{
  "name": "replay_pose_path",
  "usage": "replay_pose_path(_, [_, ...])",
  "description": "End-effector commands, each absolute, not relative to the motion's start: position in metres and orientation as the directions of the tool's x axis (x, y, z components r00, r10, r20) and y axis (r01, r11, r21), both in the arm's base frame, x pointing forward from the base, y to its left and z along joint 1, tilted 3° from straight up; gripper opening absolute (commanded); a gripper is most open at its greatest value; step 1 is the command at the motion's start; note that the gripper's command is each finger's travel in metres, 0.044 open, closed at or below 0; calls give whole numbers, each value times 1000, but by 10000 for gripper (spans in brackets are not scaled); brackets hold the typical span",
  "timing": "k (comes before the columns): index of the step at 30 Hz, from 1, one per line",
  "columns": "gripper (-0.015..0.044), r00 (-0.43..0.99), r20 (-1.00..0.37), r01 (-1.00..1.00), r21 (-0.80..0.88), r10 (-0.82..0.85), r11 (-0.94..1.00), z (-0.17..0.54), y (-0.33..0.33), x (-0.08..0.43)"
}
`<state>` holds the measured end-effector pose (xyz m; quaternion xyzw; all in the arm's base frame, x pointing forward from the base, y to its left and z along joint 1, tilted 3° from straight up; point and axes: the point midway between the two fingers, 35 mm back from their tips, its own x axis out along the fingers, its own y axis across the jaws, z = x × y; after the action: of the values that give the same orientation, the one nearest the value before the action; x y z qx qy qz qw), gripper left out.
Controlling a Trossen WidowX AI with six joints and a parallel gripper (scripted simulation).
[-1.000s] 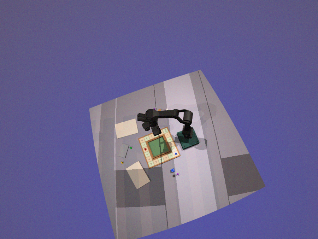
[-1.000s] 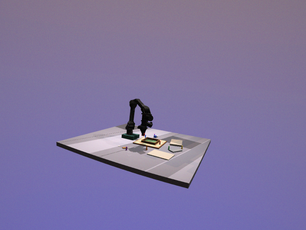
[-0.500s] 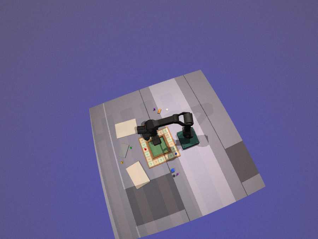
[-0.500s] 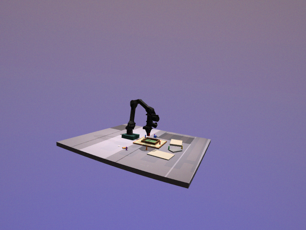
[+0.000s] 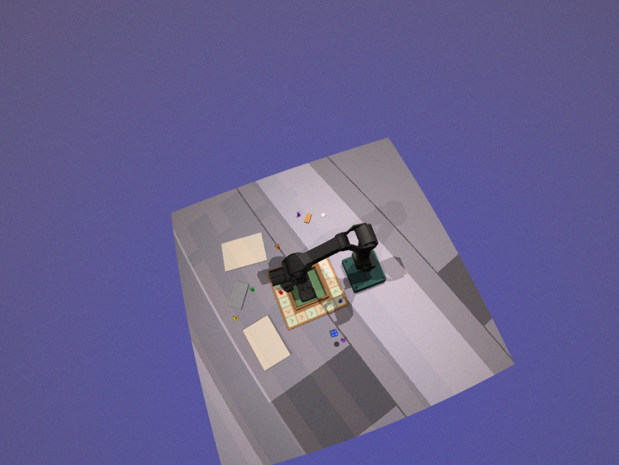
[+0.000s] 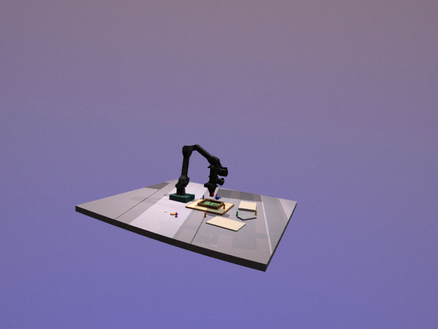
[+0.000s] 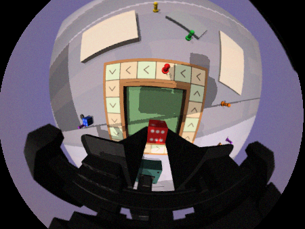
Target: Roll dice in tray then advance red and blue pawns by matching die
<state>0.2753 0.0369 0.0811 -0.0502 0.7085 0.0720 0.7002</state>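
My gripper (image 7: 156, 130) (image 6: 212, 194) is shut on the red die (image 7: 157, 131) and holds it above the tray. The tray (image 7: 153, 82) (image 6: 210, 206) has a green floor and brown walls, and no die shows in it. It sits in the middle of the arrow board (image 7: 146, 70) (image 5: 301, 317). The red pawn (image 7: 165, 68) (image 5: 280, 292) (image 6: 224, 206) stands on the board's side far from the arm base. The blue pawn (image 5: 340, 301) (image 6: 203, 197) stands near a board corner by the base. The blue die (image 5: 334, 332) (image 7: 87, 121) (image 6: 217, 197) lies on the table outside the board.
A purple pawn (image 5: 343, 340) and a dark disc (image 5: 335, 344) lie beside the blue die. Two cream slabs (image 5: 244, 252) (image 5: 266, 342), a grey plate (image 5: 238, 294), green (image 5: 252, 289), yellow (image 5: 235, 318) and orange (image 5: 277, 246) pawns are beyond the board. Another purple pawn (image 5: 298, 214), an orange block (image 5: 307, 218) and white disc (image 5: 323, 214) lie aside.
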Motion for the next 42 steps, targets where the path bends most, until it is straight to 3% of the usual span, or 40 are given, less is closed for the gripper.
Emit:
replay_pose_path(1, [0, 1, -999, -160, 36, 36, 987, 78, 41, 273])
replay_pose_path(12, [0, 356, -930, -156, 39, 93, 987, 72, 40, 279])
replay_pose_path(25, [0, 712, -688, -160, 35, 140, 987, 74, 40, 283])
replay_pose_path(33, [0, 727, -672, -160, 35, 142, 987, 77, 40, 286])
replay_pose_path(42, [0, 726, -673, -160, 35, 142, 987, 103, 37, 250])
